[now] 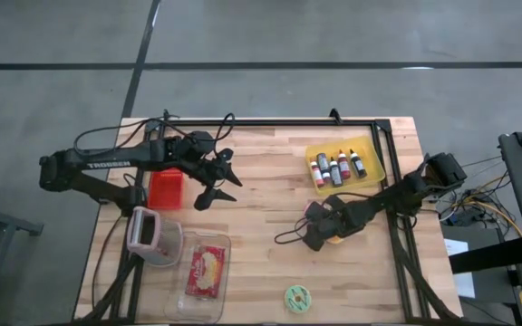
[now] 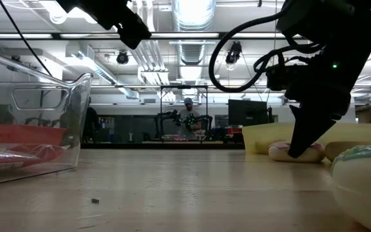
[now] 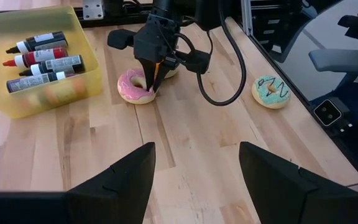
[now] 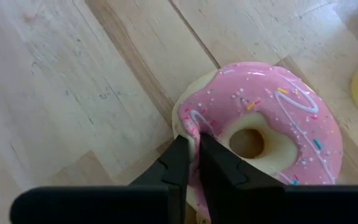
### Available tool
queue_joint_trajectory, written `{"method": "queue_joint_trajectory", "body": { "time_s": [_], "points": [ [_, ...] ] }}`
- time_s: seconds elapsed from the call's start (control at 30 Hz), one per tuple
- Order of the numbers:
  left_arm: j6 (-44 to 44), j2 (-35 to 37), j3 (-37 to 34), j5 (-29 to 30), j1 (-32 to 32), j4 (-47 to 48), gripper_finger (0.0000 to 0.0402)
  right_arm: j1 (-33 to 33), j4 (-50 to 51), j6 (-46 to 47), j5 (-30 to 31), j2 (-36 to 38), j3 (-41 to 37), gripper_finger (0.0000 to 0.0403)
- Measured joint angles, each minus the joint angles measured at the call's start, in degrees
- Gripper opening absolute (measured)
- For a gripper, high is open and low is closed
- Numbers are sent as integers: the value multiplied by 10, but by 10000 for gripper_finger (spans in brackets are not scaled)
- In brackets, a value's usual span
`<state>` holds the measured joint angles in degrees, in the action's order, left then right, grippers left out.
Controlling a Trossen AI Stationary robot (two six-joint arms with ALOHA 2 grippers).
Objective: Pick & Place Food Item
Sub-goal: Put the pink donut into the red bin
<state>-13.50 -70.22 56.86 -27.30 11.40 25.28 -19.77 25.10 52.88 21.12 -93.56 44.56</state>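
Table [image 1: 261, 263]: pink donut [image 3: 137, 87] lies just beside the yellow bin [image 3: 36, 93].
Right gripper [image 4: 191, 155]: pinched shut on the donut's thin rim.
Left gripper [image 3: 194, 177]: spread wide, empty, hovering well apart.
Risk: the soft rim may tear or slip out on lifting, since the bite is narrow.

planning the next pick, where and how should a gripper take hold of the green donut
Grip the green donut across one side of its ring, coming straight down from above. It lies flat on the table with its hole up, so one finger probably fits in the hole and one outside, with open space around it.
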Motion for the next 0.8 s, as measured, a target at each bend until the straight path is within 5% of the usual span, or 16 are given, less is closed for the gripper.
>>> {"method": "queue_joint_trajectory", "body": {
  "time_s": [0.63, 0.8],
  "points": [
    [0, 0, 0, -2, 0, 0, 234, 0, -5, -71, -1, 92, -1, 27],
    [0, 0, 0, -1, 0, -10, 234, -1, -7, -102, 47, 135, 0, 27]
  ]
}}
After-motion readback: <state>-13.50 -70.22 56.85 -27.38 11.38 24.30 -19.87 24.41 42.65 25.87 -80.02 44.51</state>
